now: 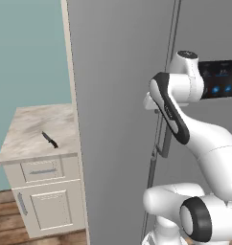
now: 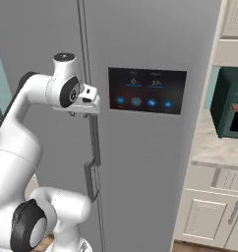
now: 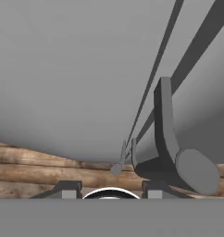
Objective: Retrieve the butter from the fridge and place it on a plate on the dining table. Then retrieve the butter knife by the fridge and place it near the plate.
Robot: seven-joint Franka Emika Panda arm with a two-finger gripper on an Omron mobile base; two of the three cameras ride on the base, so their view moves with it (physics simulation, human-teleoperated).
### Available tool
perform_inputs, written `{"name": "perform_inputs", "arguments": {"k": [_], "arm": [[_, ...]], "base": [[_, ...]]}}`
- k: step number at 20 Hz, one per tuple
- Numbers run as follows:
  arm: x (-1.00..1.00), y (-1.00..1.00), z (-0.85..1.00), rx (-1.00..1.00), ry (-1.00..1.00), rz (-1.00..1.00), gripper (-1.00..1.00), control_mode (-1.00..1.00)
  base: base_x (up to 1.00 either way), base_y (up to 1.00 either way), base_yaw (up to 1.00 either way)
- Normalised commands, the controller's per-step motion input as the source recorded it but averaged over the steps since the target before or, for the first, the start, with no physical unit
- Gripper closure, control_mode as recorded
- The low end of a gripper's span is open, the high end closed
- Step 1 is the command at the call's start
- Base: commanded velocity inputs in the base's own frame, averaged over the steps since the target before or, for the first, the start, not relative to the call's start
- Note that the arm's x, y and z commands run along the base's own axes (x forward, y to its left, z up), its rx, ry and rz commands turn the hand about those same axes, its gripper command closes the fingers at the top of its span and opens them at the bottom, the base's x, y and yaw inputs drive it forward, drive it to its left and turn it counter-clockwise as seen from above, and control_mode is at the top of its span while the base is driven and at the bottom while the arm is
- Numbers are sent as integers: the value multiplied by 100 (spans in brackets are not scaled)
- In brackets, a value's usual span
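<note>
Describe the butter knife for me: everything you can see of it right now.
The butter knife is small and slim, with a black handle and a short dark-grey blade. It lies flat and diagonal on the marble top of the small drawer cabinet, left of the fridge. Nothing touches it except the cabinet top.

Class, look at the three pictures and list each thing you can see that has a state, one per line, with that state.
fridge: both doors shut.
fridge handle: free, nothing gripping it.
display panel: lit, blue lights on.
end effector: at the top of the handle, jaws apart, holding nothing.
butter knife: lying flat on the small cabinet.
cabinet drawer: shut.
</note>
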Motion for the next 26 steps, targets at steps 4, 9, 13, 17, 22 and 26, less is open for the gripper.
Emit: {"name": "perform_inputs", "arguments": {"k": [4, 9, 13, 17, 22, 26], "arm": [[-3, 0, 0, 0, 0, -2, -100, 100], [0, 0, 0, 0, 0, 0, -100, 100], [0, 0, 0, 0, 0, 0, -100, 100], [0, 0, 0, 0, 0, 0, -100, 100], [0, 0, 0, 0, 0, 0, -100, 100], [0, 0, 0, 0, 0, 0, -100, 100]], "base": [[-5, 0, -1], [-33, 0, -5], [-46, 0, -10], [-28, 0, -7], [-34, 0, -7], [-54, 0, -12]]}}
